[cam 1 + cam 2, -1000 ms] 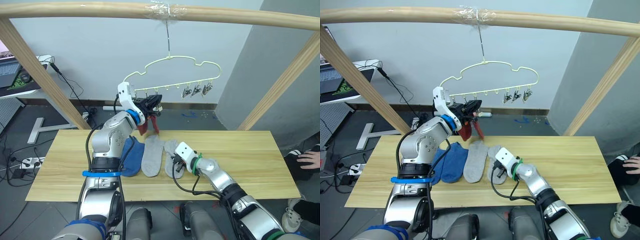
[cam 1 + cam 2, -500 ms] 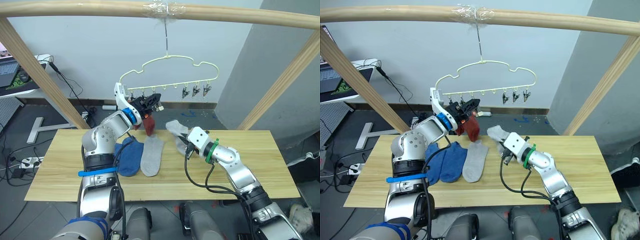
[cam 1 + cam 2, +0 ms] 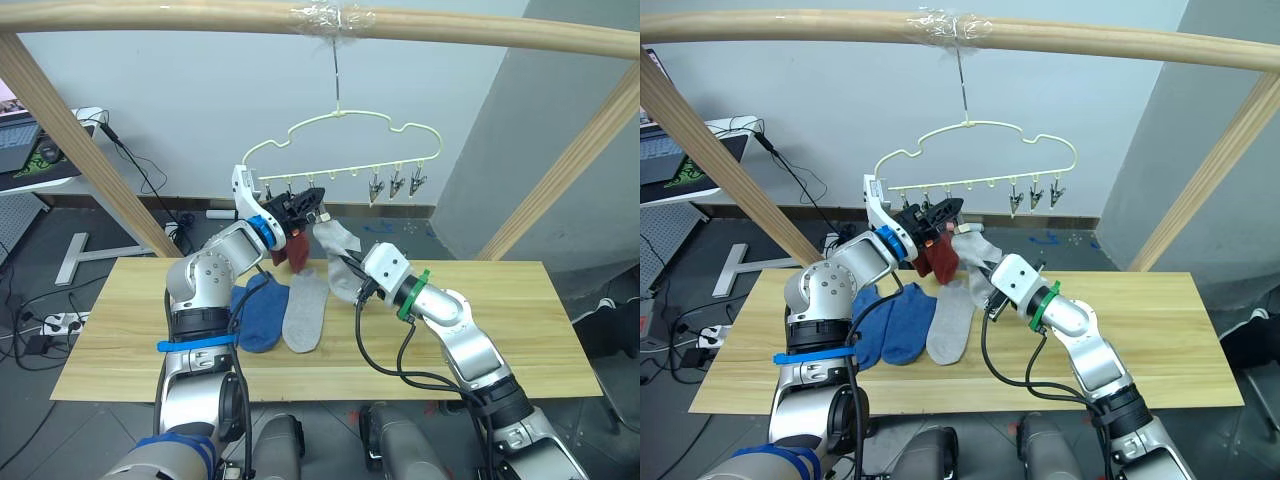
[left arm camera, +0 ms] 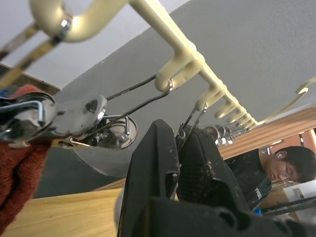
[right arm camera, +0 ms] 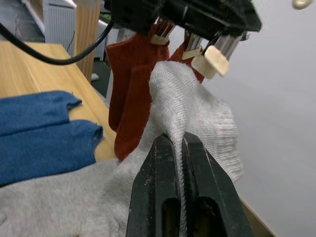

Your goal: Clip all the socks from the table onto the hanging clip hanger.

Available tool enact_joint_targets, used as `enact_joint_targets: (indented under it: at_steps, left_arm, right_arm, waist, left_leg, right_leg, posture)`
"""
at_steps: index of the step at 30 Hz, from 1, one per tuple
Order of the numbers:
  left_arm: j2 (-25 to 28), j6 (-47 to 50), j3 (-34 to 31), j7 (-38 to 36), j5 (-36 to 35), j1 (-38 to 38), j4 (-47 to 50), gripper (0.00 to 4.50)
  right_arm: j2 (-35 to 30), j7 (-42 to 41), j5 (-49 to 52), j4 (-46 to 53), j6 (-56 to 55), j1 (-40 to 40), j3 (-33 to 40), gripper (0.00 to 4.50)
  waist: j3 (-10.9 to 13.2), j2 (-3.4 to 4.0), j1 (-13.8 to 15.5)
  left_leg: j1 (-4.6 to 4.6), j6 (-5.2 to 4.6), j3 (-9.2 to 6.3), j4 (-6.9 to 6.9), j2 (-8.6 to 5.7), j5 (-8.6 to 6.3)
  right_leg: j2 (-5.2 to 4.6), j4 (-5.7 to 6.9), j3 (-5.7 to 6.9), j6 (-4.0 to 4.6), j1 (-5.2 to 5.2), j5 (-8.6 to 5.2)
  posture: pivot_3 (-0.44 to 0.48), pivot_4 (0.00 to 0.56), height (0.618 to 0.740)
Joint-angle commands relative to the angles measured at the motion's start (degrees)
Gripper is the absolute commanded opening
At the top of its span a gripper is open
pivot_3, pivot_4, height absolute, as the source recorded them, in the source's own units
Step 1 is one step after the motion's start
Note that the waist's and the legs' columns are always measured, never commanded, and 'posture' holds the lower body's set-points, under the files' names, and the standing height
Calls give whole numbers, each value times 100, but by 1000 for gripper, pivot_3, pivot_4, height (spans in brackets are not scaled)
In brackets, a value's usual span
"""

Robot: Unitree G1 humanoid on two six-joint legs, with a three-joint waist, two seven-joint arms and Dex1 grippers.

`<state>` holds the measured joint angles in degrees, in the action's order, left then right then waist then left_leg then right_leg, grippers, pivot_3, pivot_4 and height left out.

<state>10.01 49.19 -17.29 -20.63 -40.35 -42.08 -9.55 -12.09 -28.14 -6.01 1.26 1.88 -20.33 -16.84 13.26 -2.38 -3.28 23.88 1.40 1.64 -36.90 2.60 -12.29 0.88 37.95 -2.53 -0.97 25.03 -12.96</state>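
The pale-yellow clip hanger (image 3: 345, 122) hangs by its hook from the wooden top pole. Two rust red socks (image 3: 286, 250) hang from its leftmost clips. My left gripper (image 3: 311, 204) is raised to the clip bar, shut on a metal clip (image 4: 180, 134) beside the red socks. My right gripper (image 3: 349, 266) is shut on a light grey sock (image 3: 334, 240), held up just below and to the right of the left gripper; the sock (image 5: 197, 111) is close beside the red socks. On the table (image 3: 520, 320) lie two blue socks (image 3: 260, 310) and another grey sock (image 3: 305, 308).
A thick wooden pole frame (image 3: 200, 18) spans overhead, with slanted legs (image 3: 90, 150) at both sides. Three free clips (image 3: 396, 183) hang at the bar's right end. A side desk with a laptop (image 3: 25, 150) stands at the far left. A person (image 4: 276, 168) shows in the left wrist view.
My right gripper has lifted the grey sock off the table and carried it up and left to the hanger's clips. My left gripper has stayed at the clip bar.
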Motion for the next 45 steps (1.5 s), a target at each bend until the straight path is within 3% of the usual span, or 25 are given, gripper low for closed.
enact_joint_targets:
  at_steps: [1, 12, 36, 45]
  left_arm:
    - [33, -39, -54, 6, -99, -42, 111, 119]
    - [14, 19, -109, 17, -163, -50, 154, 119]
    - [81, -220, 18, -60, -90, 36, 316, 119]
    - [64, 129, -205, 11, -647, 44, 626, 3036]
  right_arm:
    - [90, 117, 79, 363, -176, 96, 60, 31]
    - [197, 247, 154, 543, -167, 197, 80, 31]
    - [686, 437, 109, -11, -212, -187, 14, 31]
    - [784, 589, 173, -230, 31, -377, 193, 0]
  waist:
    - [0, 0, -1]
    - [0, 0, -1]
    - [5, -1, 1]
    - [7, -3, 2]
  left_leg:
    - [0, 0, 0, 0, 0, 0]
    - [0, 0, -1, 0, 0, 0]
    - [5, 0, -1, 3, 3, 0]
    - [7, 0, -2, 3, 5, 0]
  right_leg:
    - [0, 0, 0, 0, 0, 0]
    - [0, 0, 1, 0, 1, 0]
    - [-1, -3, 0, 0, 6, 0]
    - [-2, -3, 0, 0, 7, 0]
  posture:
    - [-54, 227, 740]
    - [-54, 233, 740]
    - [-47, 242, 740]
    - [-38, 241, 740]
